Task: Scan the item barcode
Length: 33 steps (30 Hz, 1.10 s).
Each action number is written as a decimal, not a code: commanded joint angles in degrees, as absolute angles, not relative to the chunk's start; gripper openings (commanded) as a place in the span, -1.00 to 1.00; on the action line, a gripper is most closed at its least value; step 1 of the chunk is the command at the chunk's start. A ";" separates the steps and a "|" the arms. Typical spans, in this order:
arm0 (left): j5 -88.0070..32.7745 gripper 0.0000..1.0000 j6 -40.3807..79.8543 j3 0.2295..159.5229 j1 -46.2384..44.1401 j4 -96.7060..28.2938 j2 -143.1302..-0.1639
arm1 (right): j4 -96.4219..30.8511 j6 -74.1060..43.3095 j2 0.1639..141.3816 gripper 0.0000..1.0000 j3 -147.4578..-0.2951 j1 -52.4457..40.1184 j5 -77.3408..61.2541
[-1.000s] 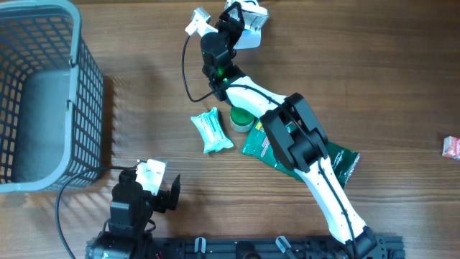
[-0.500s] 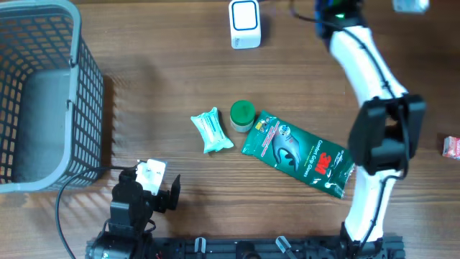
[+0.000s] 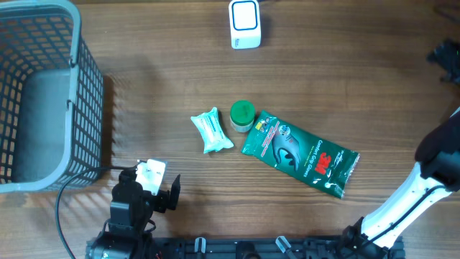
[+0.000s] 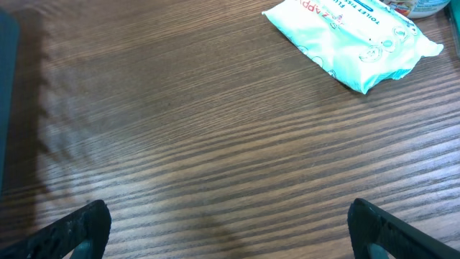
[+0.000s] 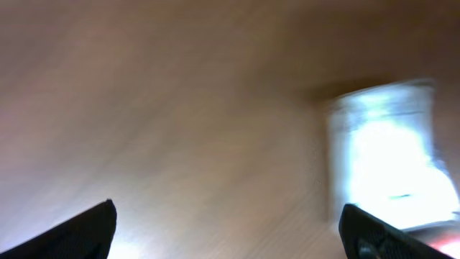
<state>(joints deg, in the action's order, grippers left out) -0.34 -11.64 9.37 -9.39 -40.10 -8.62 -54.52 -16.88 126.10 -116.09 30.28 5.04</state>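
The white scanner (image 3: 244, 24) stands at the back of the table. Mid-table lie a teal tissue pack (image 3: 212, 130), a green-lidded jar (image 3: 241, 115) and a green 3M bag (image 3: 300, 152). My left gripper (image 3: 147, 191) rests at the front left, open over bare wood (image 4: 230, 237), with the tissue pack (image 4: 352, 36) ahead of it to the right. My right gripper (image 5: 233, 230) is open and holds nothing. Its view is blurred, with a white object with a red edge (image 5: 388, 155) to the right. From overhead the right arm (image 3: 438, 155) reaches to the far right edge.
A grey wire basket (image 3: 43, 93) fills the left side of the table. The left arm's black cable (image 3: 72, 180) runs beside the basket's front corner. Bare wood separates the scanner from the three items.
My right arm has swung from the scanner at the back across to the table's far right edge. The left arm and the three mid-table items have not moved.
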 commanded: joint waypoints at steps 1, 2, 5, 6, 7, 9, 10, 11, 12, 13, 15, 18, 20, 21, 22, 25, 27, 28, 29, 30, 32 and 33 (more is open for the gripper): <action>-0.60 1.00 -11.09 9.23 -9.54 -40.12 -8.32 | -62.39 -33.78 115.92 1.00 -119.66 23.57 -27.46; -0.60 1.00 -11.09 9.23 -9.54 -40.12 -8.32 | -66.92 -39.18 115.42 0.99 -119.66 21.04 -29.17; -0.60 1.00 -11.09 9.23 -9.54 -40.12 -8.32 | -83.83 -56.27 115.87 0.99 -118.34 8.64 -28.40; -0.60 1.00 -11.09 9.23 -9.54 -40.12 -8.32 | -85.12 -57.21 115.94 0.99 -117.05 2.35 -27.31; -0.60 1.00 -11.09 9.23 -9.54 -40.12 -8.32 | -84.68 -58.02 115.94 1.00 -115.98 -2.48 -26.02; -0.60 1.00 -11.09 9.23 -9.54 -40.12 -8.32 | -83.29 -65.63 115.94 0.99 -113.47 -13.80 -18.57; -0.60 1.00 -11.09 9.23 -9.54 -40.12 -8.32 | -82.41 -69.30 115.96 0.99 -112.40 -17.82 -15.86; -0.60 1.00 -11.09 9.23 -9.54 -40.10 -8.32 | -80.20 -73.65 116.05 1.00 -110.69 -22.50 -12.93; -0.60 1.00 -11.09 9.23 -9.54 -40.10 -8.32 | -77.30 -77.47 116.05 0.99 -108.68 -26.13 -11.88; -0.60 1.00 -11.09 9.23 -9.54 -40.14 -8.32 | -75.26 -79.42 116.05 0.99 -107.44 -27.86 -11.20; -0.60 1.00 -11.09 9.23 -9.54 -40.12 -8.32 | -71.16 -88.64 116.29 0.99 -102.96 -31.27 -7.03; -0.60 1.00 -11.09 9.23 -9.54 -40.12 -8.32 | -66.43 -88.99 118.87 0.99 -98.85 -31.33 -10.02; -0.60 1.00 -11.09 9.23 -9.54 -40.12 -8.32 | -65.78 -88.66 121.03 0.99 -98.85 -31.33 -10.63; -0.60 1.00 -11.09 9.23 -9.54 -40.12 -8.32 | -65.10 -88.01 122.50 0.99 -98.85 -31.33 -11.64; -0.60 1.00 -11.09 9.23 -9.54 -40.12 -8.32 | -64.93 -86.48 123.04 1.00 -98.85 -31.33 -12.14; -0.60 1.00 -11.09 9.23 -9.54 -40.12 -8.32 | -66.00 -79.42 123.00 0.66 -99.11 -31.33 -12.60; -0.60 1.00 -11.11 9.23 -9.54 -40.12 -8.32 | -66.92 -73.71 122.98 0.49 -99.37 -31.20 -14.26; -0.60 1.00 -11.09 9.23 -9.54 -40.12 -8.32 | -67.09 -70.04 122.80 0.38 -99.79 -31.05 -14.70; -0.60 1.00 -11.09 9.23 -9.54 -40.12 -8.32 | -67.09 -62.98 122.39 0.29 -100.62 -30.89 -15.11; -0.60 1.00 -11.09 9.23 -9.54 -40.12 -8.32 | -66.98 -52.80 121.84 0.28 -102.02 -30.89 -15.11; -0.60 1.00 -11.09 9.23 -9.54 -40.12 -8.32 | -67.11 -23.05 120.97 0.37 -105.67 -30.89 -15.11; -0.60 1.00 -11.09 9.23 -9.54 -40.12 -8.32 | -67.48 -13.30 120.79 0.52 -106.24 -30.98 -15.09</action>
<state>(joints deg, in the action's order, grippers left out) -0.32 -11.64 9.37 -9.39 -40.10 -8.62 -67.22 -47.90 122.13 -102.06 -31.20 -14.15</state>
